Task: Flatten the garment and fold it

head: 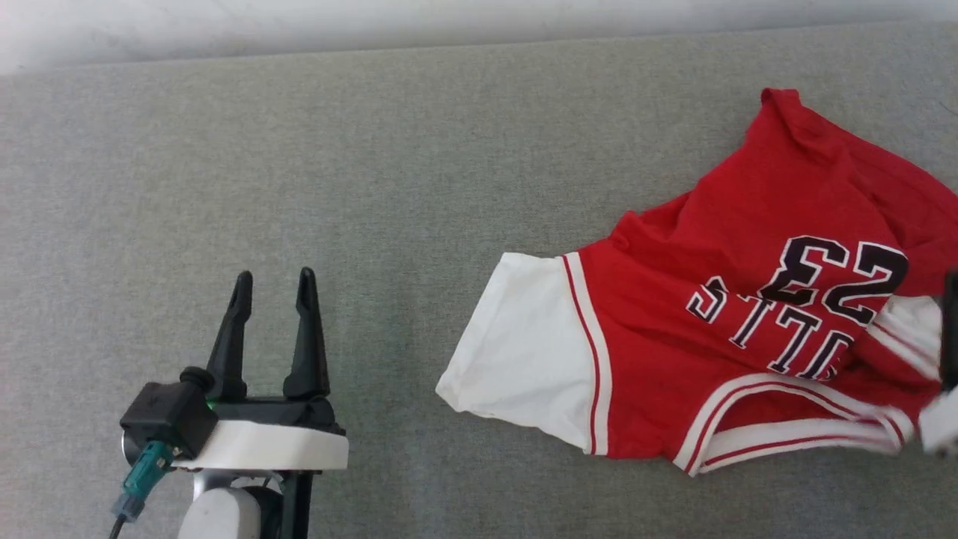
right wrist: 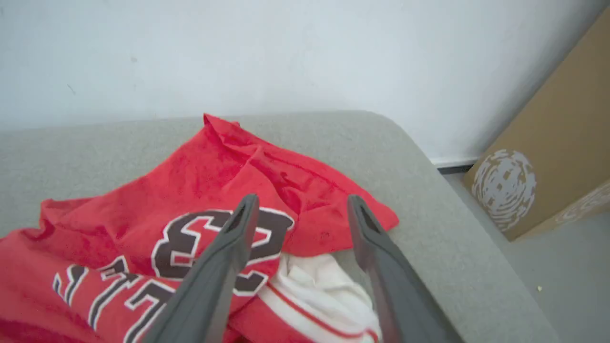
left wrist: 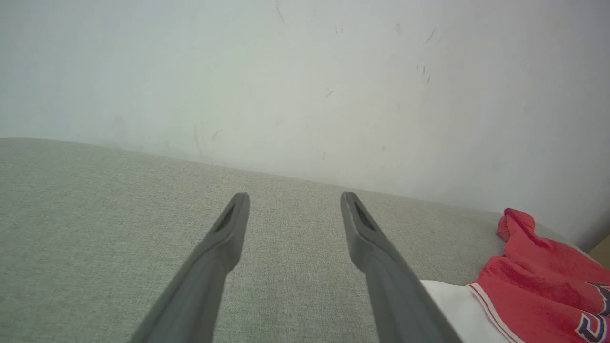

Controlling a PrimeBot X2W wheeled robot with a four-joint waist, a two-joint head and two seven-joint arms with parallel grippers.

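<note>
— Where is the red basketball-style T-shirt point(head: 718, 299) with white sleeves and black "23" lettering?
— It lies crumpled on the right part of the grey fabric surface point(head: 337, 172). One white sleeve is spread toward the left, the other is bunched at the right.
— And the grippers?
— The left gripper point(head: 275, 275) has its two dark fingers apart and holds nothing, well apart from the T-shirt. The right gripper point(right wrist: 302, 200) hovers over the bunched sleeve, fingers also apart, gripping nothing.
— Any container?
— A brown cardboard box point(right wrist: 548, 157) stands on the floor beside the surface. What is inside it, I cannot tell.
</note>
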